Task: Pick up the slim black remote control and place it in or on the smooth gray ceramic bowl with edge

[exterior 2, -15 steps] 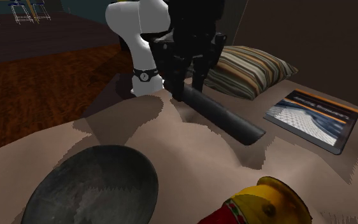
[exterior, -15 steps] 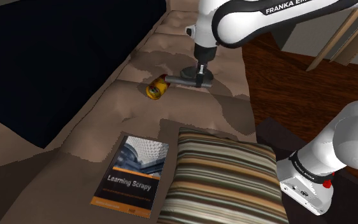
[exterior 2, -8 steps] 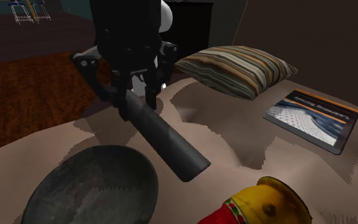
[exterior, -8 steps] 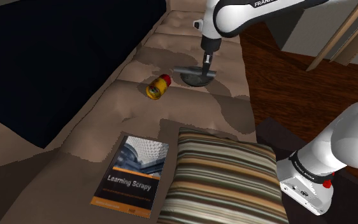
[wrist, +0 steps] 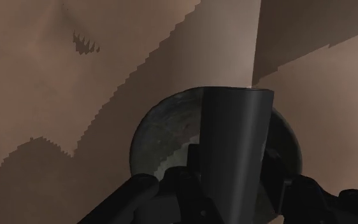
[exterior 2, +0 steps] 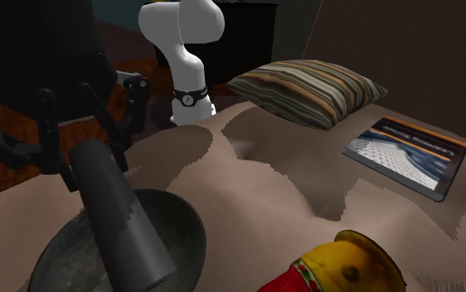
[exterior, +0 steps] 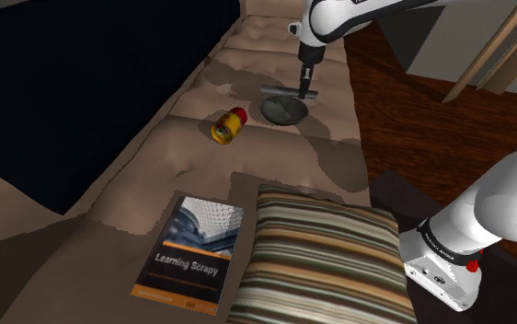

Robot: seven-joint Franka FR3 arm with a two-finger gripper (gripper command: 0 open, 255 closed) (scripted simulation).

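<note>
- Now: pincer (exterior: pixel 304 88) clamped on one end of the slim dark remote (exterior 2: pixel 122 217).
- Remote slants over the grey bowl (exterior 2: pixel 186 228); contact with it unclear.
- Pickup done; lowering and release apparently remain.

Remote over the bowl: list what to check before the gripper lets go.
1. Gripper clasps the remote: ok.
2. Remote above the bowl: ok.
3. Both ends of the remote inside the bowl's rim: cannot tell.
4. Remote touching the bowl: cannot tell.
5. Bowl upright on the couch: ok.
6. Can apart from the bowl: ok.
</note>
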